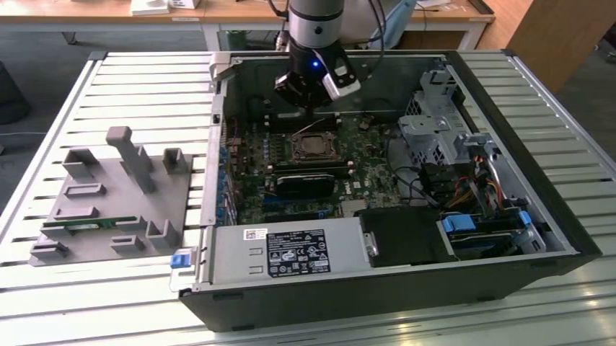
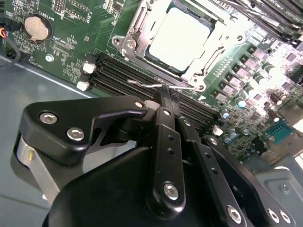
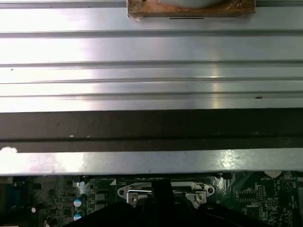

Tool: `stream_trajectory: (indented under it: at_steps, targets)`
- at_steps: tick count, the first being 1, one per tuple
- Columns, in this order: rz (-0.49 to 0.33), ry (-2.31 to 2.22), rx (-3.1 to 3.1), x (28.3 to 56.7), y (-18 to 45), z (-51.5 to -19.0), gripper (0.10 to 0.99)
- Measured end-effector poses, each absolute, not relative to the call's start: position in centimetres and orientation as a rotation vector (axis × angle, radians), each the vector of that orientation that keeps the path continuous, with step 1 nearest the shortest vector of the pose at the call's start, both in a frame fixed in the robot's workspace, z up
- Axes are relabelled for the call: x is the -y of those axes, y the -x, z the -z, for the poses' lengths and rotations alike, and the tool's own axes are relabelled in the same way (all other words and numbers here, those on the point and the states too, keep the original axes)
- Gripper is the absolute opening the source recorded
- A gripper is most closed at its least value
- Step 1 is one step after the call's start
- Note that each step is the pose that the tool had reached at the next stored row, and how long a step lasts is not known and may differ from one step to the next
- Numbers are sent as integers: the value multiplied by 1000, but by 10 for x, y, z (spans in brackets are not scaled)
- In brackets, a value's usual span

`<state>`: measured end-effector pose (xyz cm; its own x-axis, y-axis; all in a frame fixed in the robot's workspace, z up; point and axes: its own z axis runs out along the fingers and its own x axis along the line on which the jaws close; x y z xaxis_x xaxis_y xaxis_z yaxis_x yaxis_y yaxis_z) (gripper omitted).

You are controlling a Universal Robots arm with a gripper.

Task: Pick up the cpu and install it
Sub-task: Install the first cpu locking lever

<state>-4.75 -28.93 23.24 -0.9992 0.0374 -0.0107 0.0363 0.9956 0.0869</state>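
Cpu (image 2: 177, 38) sat seated in socket frame (image 2: 137, 28) on motherboard (image 2: 71, 28), silver top exposed, inside open computer case (image 1: 539, 180). Gripper (image 2: 164, 92) hovered just beside socket, fingers pressed together, holding nothing, tip at thin wire lever (image 2: 161, 85) along socket edge.

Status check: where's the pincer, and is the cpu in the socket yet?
Pincer shut, empty, tip at the socket's wire lever. Cpu already lying in the socket frame. Nothing blocking the socket.
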Motion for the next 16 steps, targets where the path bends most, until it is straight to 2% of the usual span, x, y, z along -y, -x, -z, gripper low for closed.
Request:
stream_trajectory:
  at_steps: [16]
  targets:
    - [-136, -58, -3126, 288, 36, -222, 106]
